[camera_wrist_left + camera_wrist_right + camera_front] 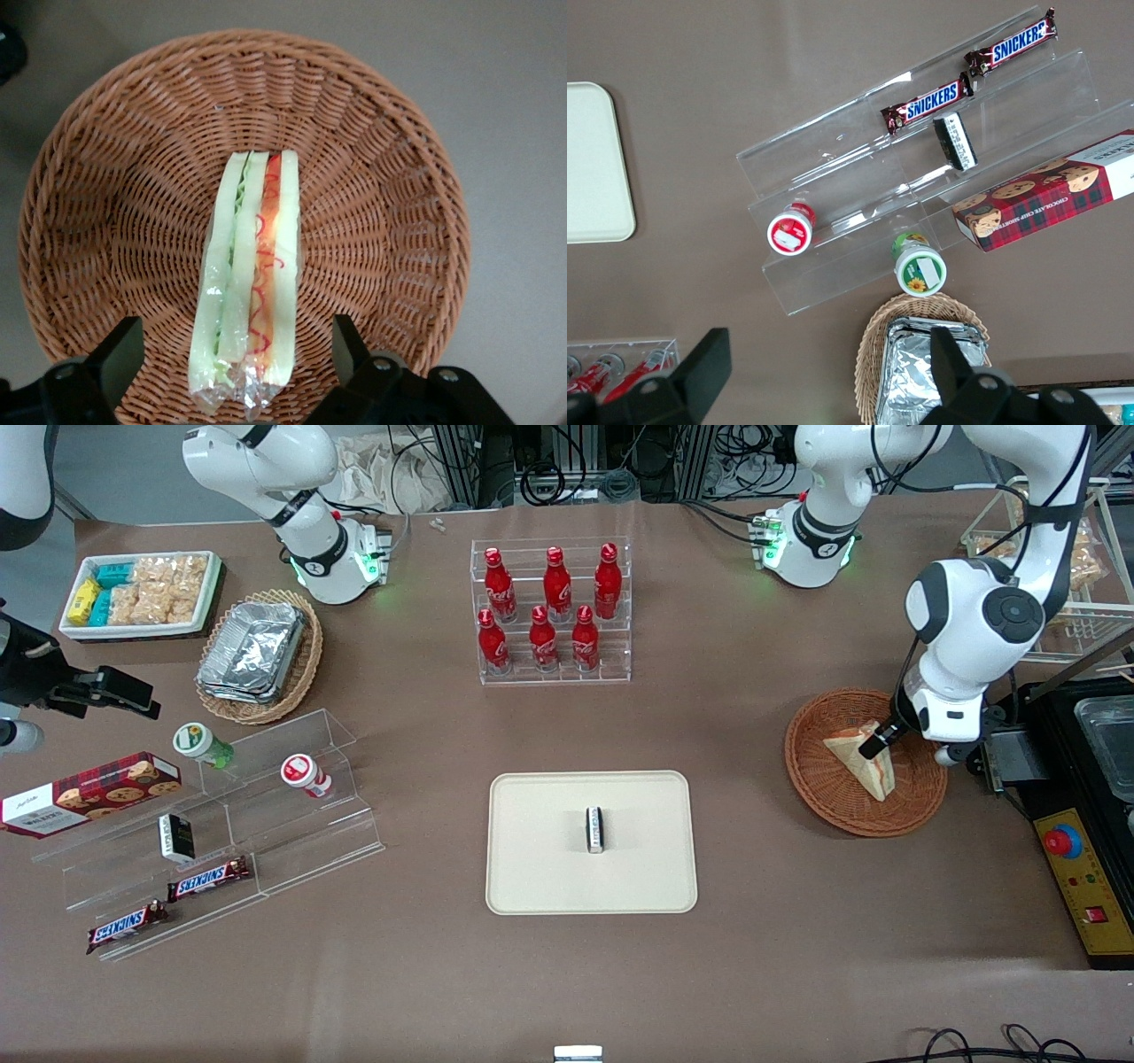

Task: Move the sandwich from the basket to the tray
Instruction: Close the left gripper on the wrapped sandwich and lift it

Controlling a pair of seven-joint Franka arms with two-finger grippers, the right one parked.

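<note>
The sandwich (855, 760) is a wrapped wedge of white bread that stands on edge in the reddish-brown wicker basket (817, 797), toward the working arm's end of the table. In the left wrist view its red and green filling edge (252, 266) faces the camera inside the basket (115, 195). My left gripper (877, 741) is above the basket and the sandwich, open, not touching it. The cream tray (532, 868) lies at the table's middle, nearer the front camera, with a small dark packet (595, 829) on it.
A clear rack of red bottles (551, 611) stands farther from the front camera than the tray. A black control box with a red button (1076, 868) sits beside the basket at the table's end. A clear stepped shelf with snacks (221, 824) and a tan basket of foil trays (257, 651) lie toward the parked arm's end.
</note>
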